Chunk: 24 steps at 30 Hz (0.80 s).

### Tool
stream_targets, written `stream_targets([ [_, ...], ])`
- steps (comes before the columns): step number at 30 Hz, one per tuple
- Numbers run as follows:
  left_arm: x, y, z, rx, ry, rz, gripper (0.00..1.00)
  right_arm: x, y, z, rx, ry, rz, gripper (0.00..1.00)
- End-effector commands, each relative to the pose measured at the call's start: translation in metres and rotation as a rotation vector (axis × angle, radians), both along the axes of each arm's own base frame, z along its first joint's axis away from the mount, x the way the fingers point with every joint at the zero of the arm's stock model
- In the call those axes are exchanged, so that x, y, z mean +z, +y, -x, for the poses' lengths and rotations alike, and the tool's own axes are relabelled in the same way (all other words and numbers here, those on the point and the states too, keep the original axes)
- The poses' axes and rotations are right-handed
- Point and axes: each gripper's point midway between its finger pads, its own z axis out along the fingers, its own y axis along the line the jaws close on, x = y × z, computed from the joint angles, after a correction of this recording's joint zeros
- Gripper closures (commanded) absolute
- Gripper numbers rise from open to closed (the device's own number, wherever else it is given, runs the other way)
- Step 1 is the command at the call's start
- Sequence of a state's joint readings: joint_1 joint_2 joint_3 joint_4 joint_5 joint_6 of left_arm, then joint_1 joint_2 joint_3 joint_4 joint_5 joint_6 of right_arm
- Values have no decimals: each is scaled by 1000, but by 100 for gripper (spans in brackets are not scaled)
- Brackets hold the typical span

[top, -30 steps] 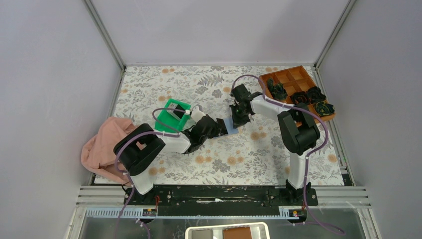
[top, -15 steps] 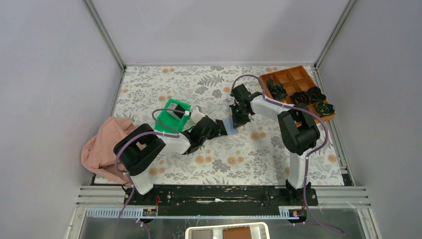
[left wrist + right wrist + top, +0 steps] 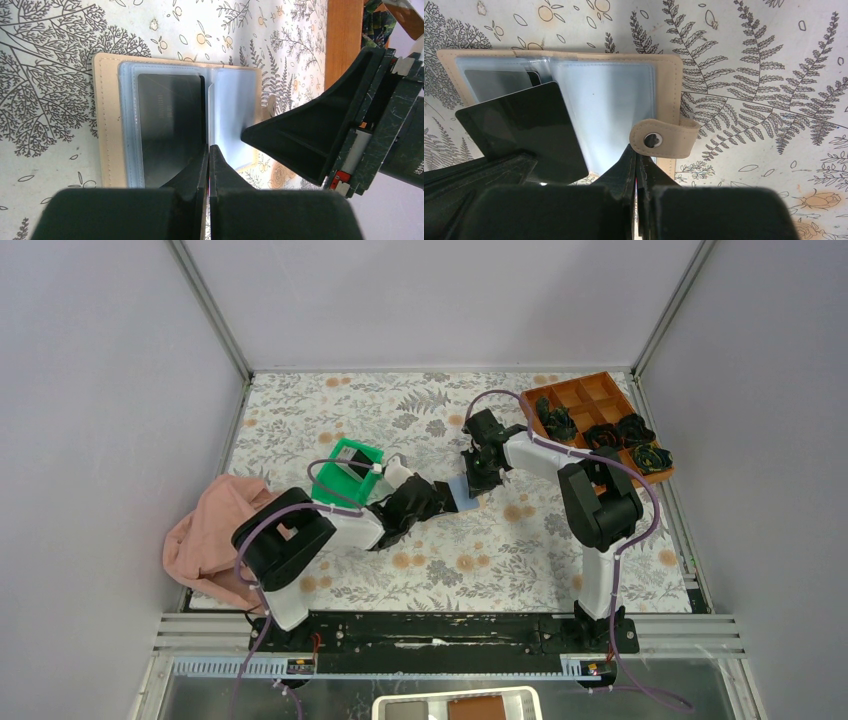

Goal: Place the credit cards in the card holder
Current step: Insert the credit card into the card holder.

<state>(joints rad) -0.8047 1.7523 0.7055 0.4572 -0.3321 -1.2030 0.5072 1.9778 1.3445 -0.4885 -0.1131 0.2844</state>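
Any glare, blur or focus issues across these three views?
Top external: even light, sharp, card holder tiny and half hidden. Left wrist: holder sharp, pale sheen on its sleeved card; left gripper slightly soft up close. Right wrist: fern cloth crisp, held credit card shows faint sheen.

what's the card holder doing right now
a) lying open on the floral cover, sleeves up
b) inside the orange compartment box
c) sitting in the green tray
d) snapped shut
a: the card holder lies spread open on the floral table cover. Its snap tab is undone and its clear sleeves face up, well apart from the green tray and the compartment box.
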Motion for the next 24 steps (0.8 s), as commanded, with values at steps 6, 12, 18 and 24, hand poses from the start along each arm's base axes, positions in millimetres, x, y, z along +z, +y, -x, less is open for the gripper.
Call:
stream_targets([
  [6, -4, -3, -6, 15, -23, -8, 100, -14, -20, -10, -21, -19, 96, 100],
  [12, -7, -1, -7, 26, -24, -21, 100, -16, -21, -9, -21, -15, 100, 100],
  [18, -11, 3, -9, 45, -25, -29, 100, -18, -23, -9, -22, -10, 106, 100],
  [24, -8, 5, -12, 64, -36, -37, 100, -20, -24, -8, -20, -6, 110, 100],
])
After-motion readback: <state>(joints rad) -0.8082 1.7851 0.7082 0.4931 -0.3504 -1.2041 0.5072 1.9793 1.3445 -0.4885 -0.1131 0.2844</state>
